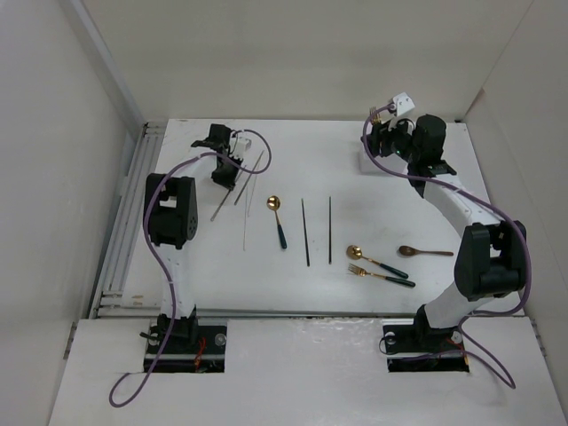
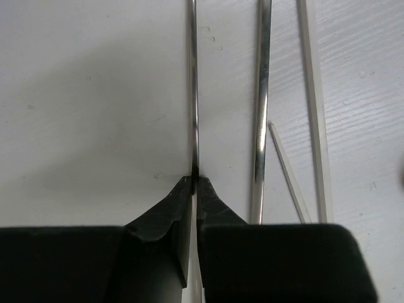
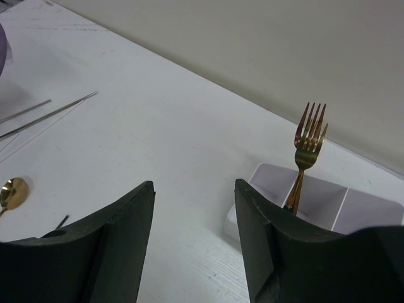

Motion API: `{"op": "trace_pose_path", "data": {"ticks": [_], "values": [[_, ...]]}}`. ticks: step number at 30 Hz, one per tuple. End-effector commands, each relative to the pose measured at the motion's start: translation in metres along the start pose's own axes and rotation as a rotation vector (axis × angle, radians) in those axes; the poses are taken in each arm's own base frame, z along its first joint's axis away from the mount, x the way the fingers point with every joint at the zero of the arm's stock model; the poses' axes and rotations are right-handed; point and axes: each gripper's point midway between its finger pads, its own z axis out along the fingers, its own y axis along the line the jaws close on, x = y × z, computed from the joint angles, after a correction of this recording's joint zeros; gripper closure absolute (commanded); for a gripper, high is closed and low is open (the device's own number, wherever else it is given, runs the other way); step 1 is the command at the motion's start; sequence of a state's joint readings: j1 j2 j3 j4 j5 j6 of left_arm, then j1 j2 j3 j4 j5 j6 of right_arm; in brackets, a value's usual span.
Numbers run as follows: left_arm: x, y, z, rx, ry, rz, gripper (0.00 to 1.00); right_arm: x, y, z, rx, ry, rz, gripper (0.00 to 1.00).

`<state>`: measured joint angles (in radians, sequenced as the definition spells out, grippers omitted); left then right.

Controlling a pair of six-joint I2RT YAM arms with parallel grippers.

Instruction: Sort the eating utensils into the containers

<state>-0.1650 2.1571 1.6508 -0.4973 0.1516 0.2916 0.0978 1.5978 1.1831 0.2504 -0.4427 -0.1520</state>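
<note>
Pinched between the left fingers [image 2: 165, 211] is a thin silver chopstick [image 2: 194, 95]. The two dark tips are closed on it at lower centre of the left wrist view, and the stick runs straight up from them to the top edge, flat on the white tabletop [image 2: 95, 95]. A second silver chopstick [image 2: 261, 95] lies just to its right, almost parallel and untouched. Further right, two pale thin strips [image 2: 314, 95] are seen; what they are cannot be told.

In the right wrist view a gold fork [image 3: 309, 139] stands upright, tines up, in the white divided holder [image 3: 372, 208] at the lower right. Its handle is hidden behind the right fingers [image 3: 120, 240], so the compartment cannot be told. These fingers are held well apart with nothing between them, and the fork is just beyond the right-hand one.

From above, the other utensils are spread over the middle of the tabletop:
- Two dark chopsticks [image 1: 305, 231] lie side by side at centre.
- A gold spoon with a green handle [image 1: 277, 217] lies to their left.
- Another gold spoon [image 1: 373, 259] and a gold fork [image 1: 380, 275] lie to the lower right.
- A brown spoon [image 1: 426, 252] lies beyond those.

Plain white walls [image 1: 53, 177] enclose the tabletop on three sides, and a slatted rail [image 1: 129, 222] runs along its left edge.
</note>
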Motion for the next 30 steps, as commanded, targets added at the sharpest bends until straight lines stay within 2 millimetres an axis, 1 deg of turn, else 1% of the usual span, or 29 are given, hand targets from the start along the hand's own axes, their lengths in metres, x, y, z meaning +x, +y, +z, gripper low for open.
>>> {"op": "trace_pose_path", "data": {"ticks": [1, 2, 3, 4, 5, 6, 7, 8, 9, 10, 11, 13, 14, 15, 16, 17, 18, 19, 20, 21, 22, 23, 24, 25, 26, 27, 28, 29, 30], "values": [[0.046, 0.0, 0.019, 0.049, 0.153, -0.036, 1.0, -0.045, 0.001, -0.004, -0.002, -0.095, -0.056, 0.41], [0.046, 0.0, 0.019, 0.049, 0.153, -0.036, 1.0, -0.045, 0.001, -0.004, -0.002, -0.095, -0.056, 0.41], [0.047, 0.004, 0.019, 0.045, 0.152, -0.046, 1.0, -0.045, 0.001, -0.004, -0.002, -0.095, -0.056, 0.41], [0.042, 0.005, 0.016, 0.04, 0.133, -0.043, 1.0, -0.045, 0.005, -0.002, -0.011, -0.096, -0.057, 0.41], [0.04, 0.009, 0.012, 0.034, 0.123, -0.059, 1.0, -0.045, 0.005, -0.002, -0.011, -0.096, -0.057, 0.41], [0.032, 0.008, 0.008, 0.037, 0.094, -0.066, 1.0, -0.045, 0.005, -0.002, -0.011, -0.096, -0.068, 0.41], [0.021, 0.013, -0.005, 0.034, 0.047, -0.07, 1.0, -0.046, 0.011, 0.0, -0.024, -0.097, -0.08, 0.41], [0.011, 0.009, -0.012, 0.055, 0.008, -0.076, 1.0, -0.046, 0.018, 0.001, -0.046, -0.1, -0.082, 0.41], [0.002, 0.011, -0.022, 0.062, -0.031, -0.079, 1.0, -0.047, 0.02, 0.001, -0.056, -0.101, -0.082, 0.41], [-0.011, 0.011, -0.043, 0.068, -0.087, -0.088, 1.0, -0.047, 0.027, 0.003, -0.076, -0.103, -0.093, 0.41], [-0.023, 0.009, -0.056, 0.081, -0.13, -0.08, 1.0, -0.048, 0.029, 0.003, -0.089, -0.105, -0.094, 0.41], [-0.047, 0.0, -0.086, 0.124, -0.223, -0.057, 1.0, -0.049, 0.05, 0.005, -0.157, -0.113, -0.098, 0.41], [-0.061, -0.003, -0.112, 0.127, -0.289, -0.04, 1.0, -0.055, 0.057, 0.006, -0.178, -0.125, -0.104, 0.41], [-0.072, -0.006, -0.129, 0.138, -0.334, -0.026, 1.0, -0.056, 0.063, 0.006, -0.2, -0.127, -0.106, 0.41], [-0.079, -0.013, -0.142, 0.172, -0.371, -0.02, 1.0, -0.057, 0.079, 0.01, -0.247, -0.132, -0.109, 0.41], [-0.089, -0.018, -0.165, 0.181, -0.425, -0.002, 1.0, -0.064, 0.088, 0.01, -0.271, -0.147, -0.117, 0.41], [-0.097, -0.023, -0.179, 0.202, -0.467, 0.004, 1.0, -0.065, 0.099, 0.011, -0.3, -0.151, -0.119, 0.41], [-0.103, -0.035, -0.195, 0.263, -0.506, 0.013, 1.0, -0.078, 0.122, 0.011, -0.359, -0.179, -0.134, 0.41], [-0.109, -0.041, -0.208, 0.29, -0.545, 0.024, 1.0, -0.079, 0.135, 0.013, -0.399, -0.182, -0.136, 0.41], [-0.115, -0.048, -0.23, 0.312, -0.6, 0.04, 1.0, -0.08, 0.148, 0.015, -0.438, -0.188, -0.139, 0.41], [-0.123, -0.053, -0.244, 0.332, -0.648, 0.052, 1.0, -0.084, 0.161, 0.016, -0.479, -0.197, -0.145, 0.41], [-0.128, -0.064, -0.266, 0.378, -0.702, 0.066, 1.0, -0.094, 0.187, 0.017, -0.554, -0.222, -0.157, 0.41], [-0.128, -0.069, -0.273, 0.404, -0.713, 0.068, 1.0, -0.101, 0.2, 0.018, -0.587, -0.237, -0.165, 0.41], [-0.129, -0.08, -0.281, 0.433, -0.729, 0.084, 1.0, -0.105, 0.213, 0.019, -0.623, -0.241, -0.147, 0.41], [-0.132, -0.087, -0.293, 0.47, -0.757, 0.114, 1.0, -0.125, 0.236, 0.015, -0.683, -0.285, -0.167, 0.4], [-0.131, -0.095, -0.294, 0.498, -0.754, 0.118, 1.0, -0.13, 0.246, 0.015, -0.715, -0.293, -0.156, 0.4], [-0.132, -0.104, -0.303, 0.52, -0.77, 0.134, 1.0, -0.126, 0.257, 0.021, -0.751, -0.274, -0.12, 0.4], [-0.133, -0.107, -0.314, 0.525, -0.797, 0.153, 1.0, -0.132, 0.265, 0.022, -0.78, -0.285, -0.105, 0.38], [-0.133, -0.115, -0.317, 0.561, -0.799, 0.162, 1.0, -0.145, 0.273, 0.019, -0.819, -0.311, -0.097, 0.38]]}}
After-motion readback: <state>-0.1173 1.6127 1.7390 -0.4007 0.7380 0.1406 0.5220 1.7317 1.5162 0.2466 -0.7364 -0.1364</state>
